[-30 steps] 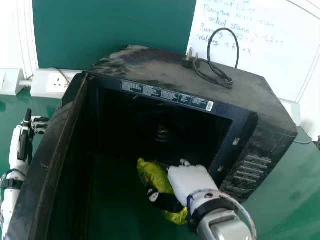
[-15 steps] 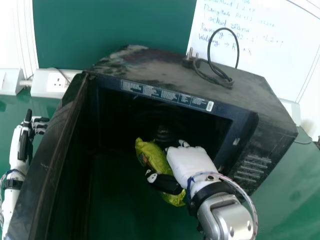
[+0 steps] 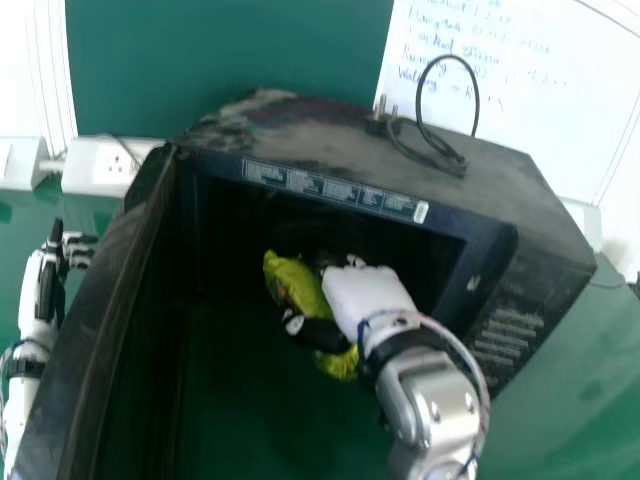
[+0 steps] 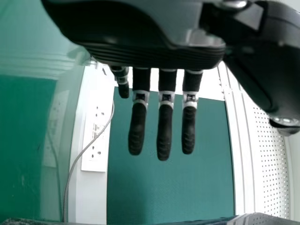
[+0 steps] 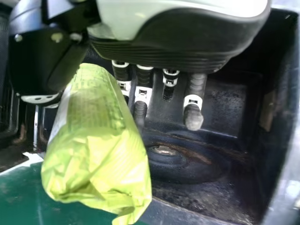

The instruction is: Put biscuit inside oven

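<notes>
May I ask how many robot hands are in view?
2: the left hand, left of the open oven door; the right hand, at the oven opening, holding the biscuit packet.

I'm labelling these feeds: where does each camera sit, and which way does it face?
Head view: on the head, facing forward and down at the open microwave oven; left robot hand and right robot hand show.
Left wrist view: at the left wrist, looking past its own hand's straight fingers towards a wall socket.
Right wrist view: at the right wrist, looking past its own hand into the oven.
Head and right wrist views share the oven, right robot hand and biscuit packet.
</notes>
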